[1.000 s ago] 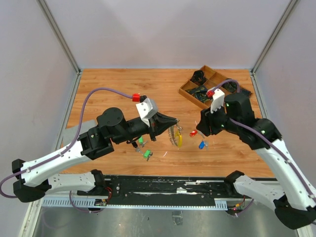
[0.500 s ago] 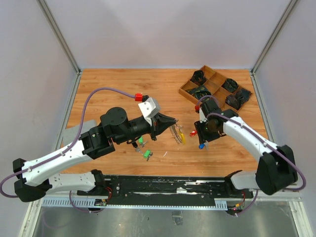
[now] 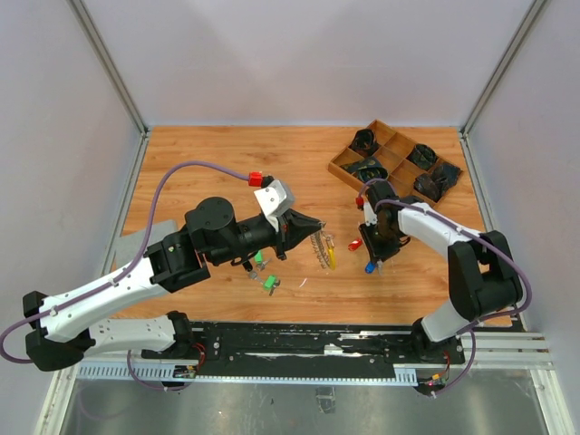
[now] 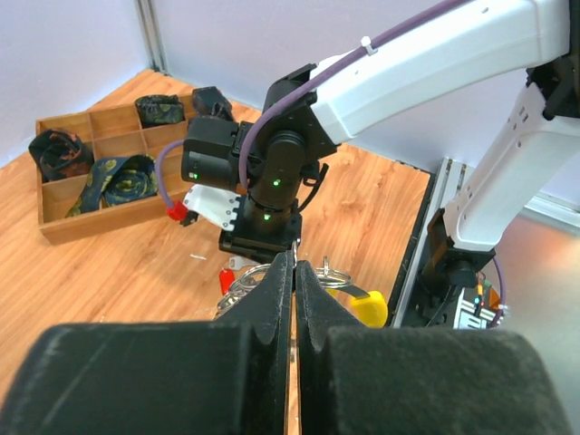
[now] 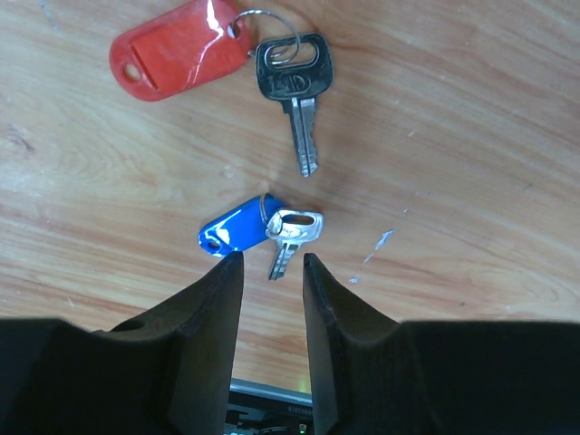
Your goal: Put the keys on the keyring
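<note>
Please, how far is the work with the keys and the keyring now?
Done: one key, the yellow-tagged one, is on the keyring. In hand: the left gripper is shut on the keyring, and the right gripper stands open over the blue-tagged key. Left: that key, the red-tagged key and two green keys lie loose on the table.

Left gripper (image 4: 292,272): foreground, dark fingers pressed flat together, tips meeting at thin wire.
Keyring (image 4: 239,283): silvery loops showing on either side of the fingertips; yellow key tag (image 4: 370,308) just right of them.
Red tag (image 4: 234,265): just beyond the tips, partly hidden by the wire.
Right arm (image 4: 408,63): white and black, bent down over the red tag, green lights lit.
Tray (image 4: 63,222): wooden, compartmented, near a corner of the worktop (image 4: 136,272); dark rolled items (image 4: 54,149) inside.
</note>
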Tool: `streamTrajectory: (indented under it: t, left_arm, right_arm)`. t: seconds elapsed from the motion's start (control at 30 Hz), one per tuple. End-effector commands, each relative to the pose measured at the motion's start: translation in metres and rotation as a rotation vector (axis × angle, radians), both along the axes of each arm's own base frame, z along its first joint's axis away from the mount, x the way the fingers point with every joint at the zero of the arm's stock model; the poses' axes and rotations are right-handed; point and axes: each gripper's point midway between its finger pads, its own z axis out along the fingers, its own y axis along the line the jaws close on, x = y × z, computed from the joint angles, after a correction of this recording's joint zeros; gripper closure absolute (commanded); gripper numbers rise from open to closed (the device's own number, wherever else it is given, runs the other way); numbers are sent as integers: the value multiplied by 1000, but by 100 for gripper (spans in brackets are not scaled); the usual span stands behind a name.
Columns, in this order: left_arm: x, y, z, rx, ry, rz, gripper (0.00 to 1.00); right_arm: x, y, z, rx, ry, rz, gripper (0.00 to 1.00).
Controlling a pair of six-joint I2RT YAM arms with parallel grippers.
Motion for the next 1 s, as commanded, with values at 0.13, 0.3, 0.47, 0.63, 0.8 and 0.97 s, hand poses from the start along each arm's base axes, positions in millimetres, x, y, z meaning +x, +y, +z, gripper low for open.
streamTrajectory:
  t: [0.13, 0.3, 0.47, 0.63, 0.8, 0.97]
  left_arm:
    - [-2, 5, 24, -55, -15, 2, 100]
    - [-2, 5, 24, -57, -14, 1, 99]
    - [-2, 5, 24, -59, -13, 1, 99]
    - [-2, 5, 23, -61, -13, -1, 100]
    - [-3, 4, 21, -59, -12, -4, 100]
    - [-2, 4, 21, -59, -14, -3, 100]
  right_arm:
    - [20, 5, -3, 43, -14, 20, 70]
    - [21, 6, -8, 52, -2, 22, 76]
    - [21, 7, -10, 58, 11, 25, 82]
    - [23, 7, -8, 56, 4, 25, 87]
    - [24, 7, -2, 61, -11, 28, 83]
    - [24, 7, 3, 61, -23, 28, 82]
